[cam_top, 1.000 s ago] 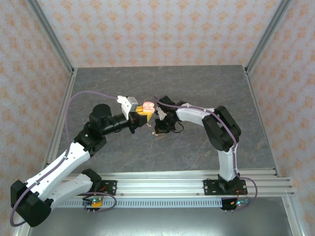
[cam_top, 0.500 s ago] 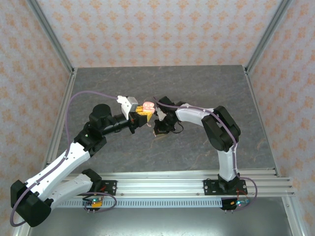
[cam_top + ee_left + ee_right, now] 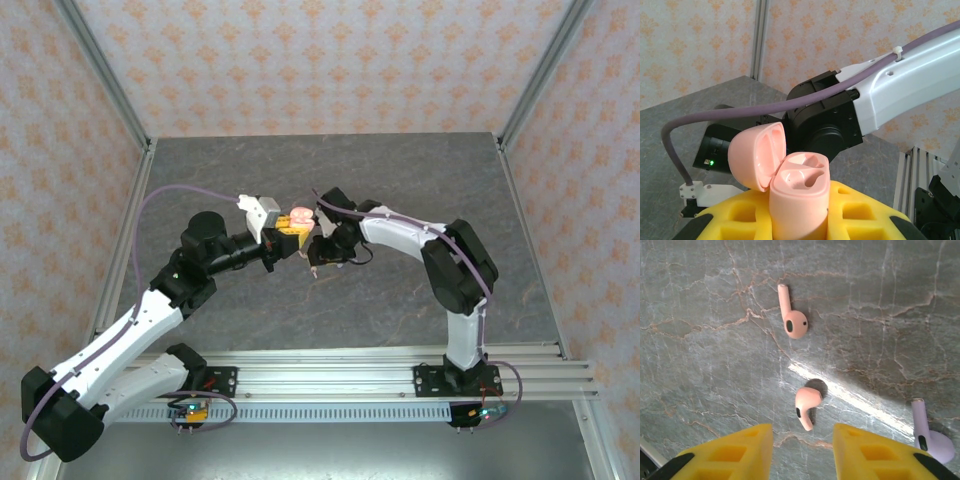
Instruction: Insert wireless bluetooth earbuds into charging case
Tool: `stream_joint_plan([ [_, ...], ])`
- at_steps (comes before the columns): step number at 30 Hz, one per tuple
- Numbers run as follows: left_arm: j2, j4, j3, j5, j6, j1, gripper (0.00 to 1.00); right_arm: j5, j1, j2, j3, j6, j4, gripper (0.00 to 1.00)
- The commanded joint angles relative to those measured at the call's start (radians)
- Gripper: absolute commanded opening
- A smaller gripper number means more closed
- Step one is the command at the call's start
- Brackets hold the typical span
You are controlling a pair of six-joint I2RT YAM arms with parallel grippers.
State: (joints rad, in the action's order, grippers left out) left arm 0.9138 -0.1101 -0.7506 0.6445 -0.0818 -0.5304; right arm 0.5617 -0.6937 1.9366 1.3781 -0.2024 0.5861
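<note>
Left jaws clench a salmon-pink charging case (image 3: 800, 200), held upright above the middle of the bench (image 3: 400, 170). Its lid (image 3: 757, 155) is hinged open and two hollow sockets show. Just right of the case, the right jaws point down, parted and grasping nothing. On the bench below them lie one pink earbud (image 3: 806, 407) just off the gap, a second pink earbud (image 3: 793, 320) beyond it, and a purple earbud (image 3: 932, 440) off to the side.

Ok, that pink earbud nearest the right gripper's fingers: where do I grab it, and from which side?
Grip the nearer pink earbud across its rounded head, where the stem starts, coming straight down. Its stem points into the gap of the open right gripper, so the fingers should probably close on its two flanks.
</note>
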Motion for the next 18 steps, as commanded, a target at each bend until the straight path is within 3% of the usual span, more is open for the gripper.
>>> stream_joint_plan([
  [1, -0.032, 0.006, -0.001, -0.024, -0.007, -0.008, 0.15, -0.083, -0.031, 0.037, 0.056, -0.005, 0.055, 0.39],
  [10, -0.052, 0.006, 0.013, -0.041, -0.005, -0.007, 0.15, -0.223, -0.085, 0.099, 0.133, -0.048, 0.126, 0.39],
  [18, -0.056, 0.01, 0.019, -0.04, -0.004, -0.008, 0.16, -0.235, -0.097, 0.117, 0.15, -0.055, 0.146, 0.39],
])
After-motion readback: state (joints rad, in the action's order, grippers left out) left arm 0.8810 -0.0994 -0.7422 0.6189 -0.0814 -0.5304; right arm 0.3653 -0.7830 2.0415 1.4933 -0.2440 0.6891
